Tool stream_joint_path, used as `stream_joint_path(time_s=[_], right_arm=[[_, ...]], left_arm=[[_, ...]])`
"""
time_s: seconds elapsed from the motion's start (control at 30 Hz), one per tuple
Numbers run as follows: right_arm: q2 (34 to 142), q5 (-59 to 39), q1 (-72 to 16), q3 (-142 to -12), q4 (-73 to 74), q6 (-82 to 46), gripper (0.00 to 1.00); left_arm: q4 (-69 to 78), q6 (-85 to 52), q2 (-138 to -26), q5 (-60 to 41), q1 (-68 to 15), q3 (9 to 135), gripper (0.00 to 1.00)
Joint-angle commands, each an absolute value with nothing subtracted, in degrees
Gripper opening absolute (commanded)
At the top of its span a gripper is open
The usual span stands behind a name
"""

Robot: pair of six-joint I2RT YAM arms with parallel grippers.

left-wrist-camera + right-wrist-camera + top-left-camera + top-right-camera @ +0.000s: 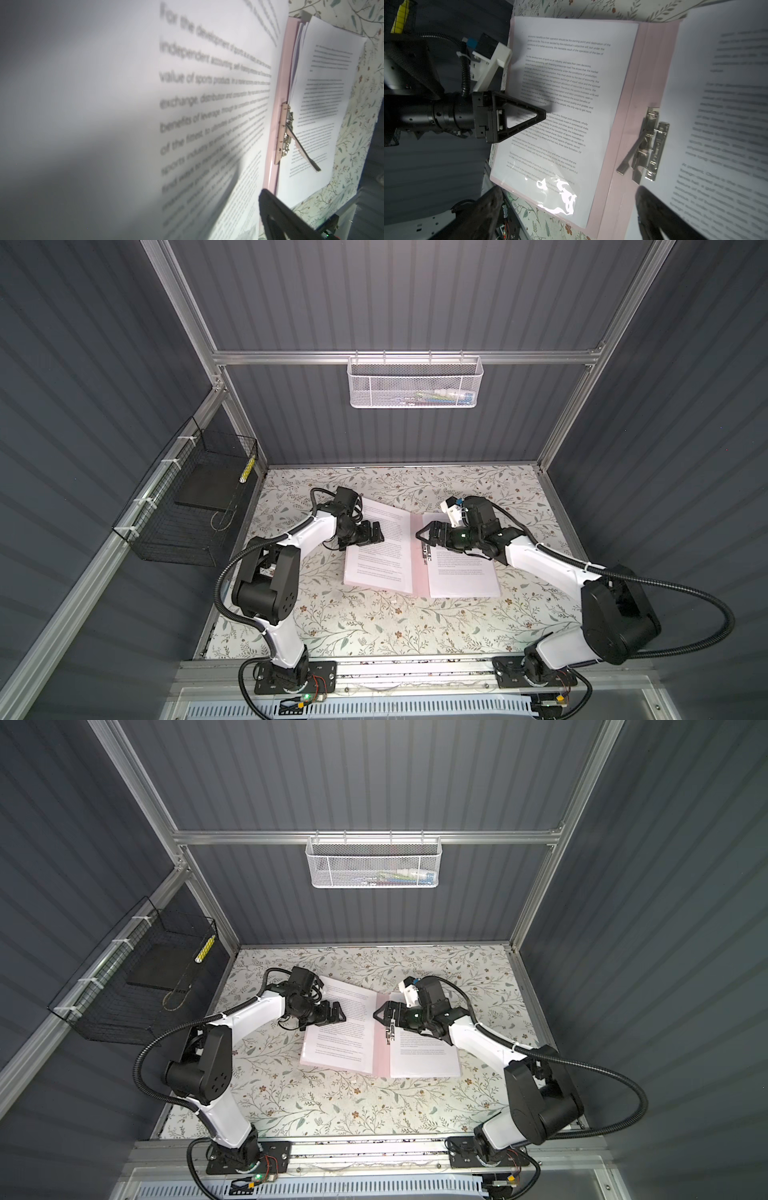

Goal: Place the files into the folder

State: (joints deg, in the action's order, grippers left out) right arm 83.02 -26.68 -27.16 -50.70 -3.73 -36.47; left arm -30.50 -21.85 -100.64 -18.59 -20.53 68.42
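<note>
Left gripper (376,533) and right gripper (419,533), both wide open and empty, hover over the mid-frame open folder (419,585) with files (461,576).

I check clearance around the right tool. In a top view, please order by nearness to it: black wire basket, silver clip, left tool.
1. silver clip, close beside the right tool, by the folder spine.
2. left tool, opposite, across the spine.
3. black wire basket, far off on the left wall.
</note>
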Motion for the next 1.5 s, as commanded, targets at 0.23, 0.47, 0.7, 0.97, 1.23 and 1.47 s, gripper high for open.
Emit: stream_joint_path(time_s=[0.23, 0.47, 0.7, 0.97, 1.23, 1.47], right_arm=[[73.9, -12.38, -27.47, -39.2, -3.54, -53.15, 0.81], [76.23, -10.21, -30.76, -35.54, 2.09, -70.52, 0.5], [84.34, -10.28, -33.75, -41.1, 6.23, -77.06, 0.37], [89.46, -10.68, -34.46, -44.96, 8.44, -80.47, 0.29], [91.43, -11.13, -34.64, -44.21, 10.05, -82.87, 0.19], [91.47, -11.07, -34.69, -43.71, 10.46, -82.99, 0.18]], left_arm=[[-26.68, -26.61, -93.18, -22.68, -20.39, 60.48, 1.0], [-22.33, -29.47, -88.72, -21.79, -20.81, 54.88, 1.0], [-20.56, -29.98, -88.65, -22.17, -20.92, 53.64, 1.0], [-21.07, -28.92, -88.43, -22.11, -20.89, 53.8, 1.0], [-21.08, -28.68, -88.1, -22.47, -20.91, 53.8, 1.0], [-21.25, -28.58, -87.54, -22.3, -20.92, 53.75, 1.0]])
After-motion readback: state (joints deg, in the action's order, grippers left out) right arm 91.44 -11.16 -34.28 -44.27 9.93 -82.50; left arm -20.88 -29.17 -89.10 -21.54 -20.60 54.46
